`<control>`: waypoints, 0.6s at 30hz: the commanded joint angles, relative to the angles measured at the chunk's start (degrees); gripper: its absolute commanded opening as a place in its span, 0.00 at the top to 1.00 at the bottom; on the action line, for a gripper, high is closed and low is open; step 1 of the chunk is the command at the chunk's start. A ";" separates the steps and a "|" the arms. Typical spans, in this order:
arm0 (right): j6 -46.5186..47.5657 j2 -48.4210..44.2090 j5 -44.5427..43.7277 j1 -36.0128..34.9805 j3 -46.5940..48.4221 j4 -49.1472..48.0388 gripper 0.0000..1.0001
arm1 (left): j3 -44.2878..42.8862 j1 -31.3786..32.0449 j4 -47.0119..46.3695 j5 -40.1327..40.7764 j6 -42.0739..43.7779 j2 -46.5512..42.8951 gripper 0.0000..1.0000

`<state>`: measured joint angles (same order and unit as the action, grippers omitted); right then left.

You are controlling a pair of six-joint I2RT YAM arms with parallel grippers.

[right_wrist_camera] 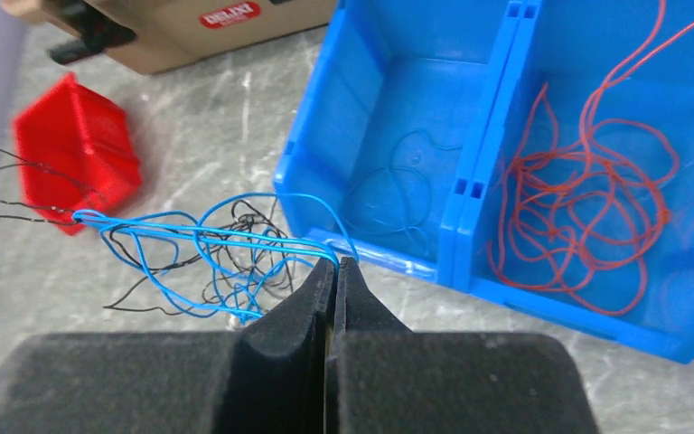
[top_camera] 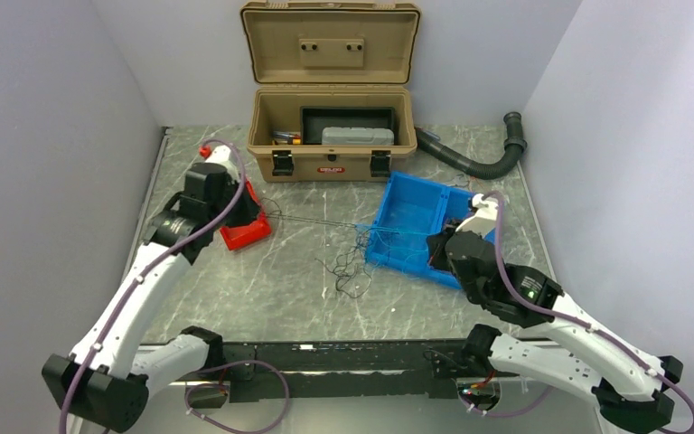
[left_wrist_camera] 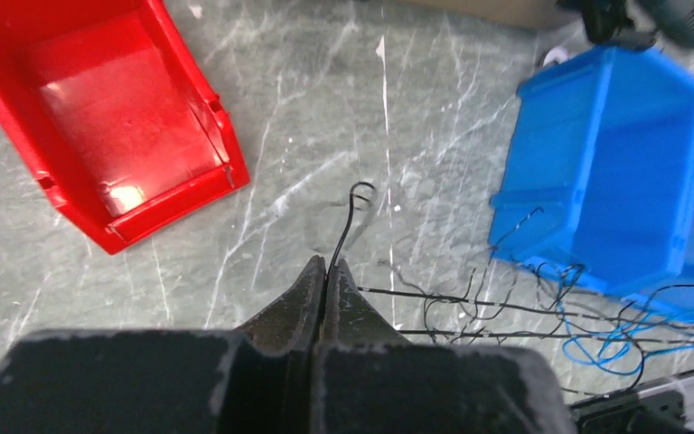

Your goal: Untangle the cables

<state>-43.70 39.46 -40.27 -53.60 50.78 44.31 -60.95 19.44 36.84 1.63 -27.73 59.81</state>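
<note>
Left hand [left_wrist_camera: 327, 271]: fingers pressed together, clamped on a black wire [left_wrist_camera: 343, 226] rising from between the tips and ending in a small curl.
Right hand [right_wrist_camera: 335, 269]: fingers together, pinching blue wire [right_wrist_camera: 235, 237] loops right at the tips, held up well above the tabletop.
Tangle of cables [top_camera: 351, 264]: black and blue strands knotted loosely on the tabletop [top_camera: 280, 289], just beside the blue bin's left wall and between the two hands; thin strands stretched out sideways from it toward the left hand.
Blue bin [right_wrist_camera: 483, 136]: two compartments side by side, right of the tangle.
Orange-red wires [right_wrist_camera: 587, 208]: loose heap lying in the right-hand compartment as seen from the right wrist.
Thin blue strand [right_wrist_camera: 398, 172]: curled on the floor of the other compartment.
Red bin [left_wrist_camera: 145, 194]: on the tabletop under the left arm, well apart from the blue bin.
Toolbox [top_camera: 330, 154]: tan, lid raised, at the far edge of the tabletop.
Corrugated hose [top_camera: 474, 163]: black, curved, lying right of the toolbox.
</note>
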 commanded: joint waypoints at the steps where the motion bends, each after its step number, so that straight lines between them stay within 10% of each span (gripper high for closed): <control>1: -2.16 -6.53 -12.17 1.09 2.33 9.83 1.00 | -3.69 -8.82 5.40 10.08 4.22 -6.45 1.00; 7: 7.48 -10.35 -4.06 1.13 0.36 0.05 1.00 | -8.57 -11.15 9.97 13.21 6.35 -9.08 1.00; 13: 19.51 -5.67 22.05 1.00 -1.20 -12.21 1.00 | -7.64 -11.18 5.25 4.71 7.54 -11.94 1.00; 18: 19.82 -3.30 21.91 1.00 0.16 -12.43 1.00 | -10.94 -11.27 10.37 13.38 8.55 -10.75 1.00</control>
<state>-28.40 35.99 -24.80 -52.47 50.06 36.73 -68.64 8.47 44.82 9.96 -21.43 48.49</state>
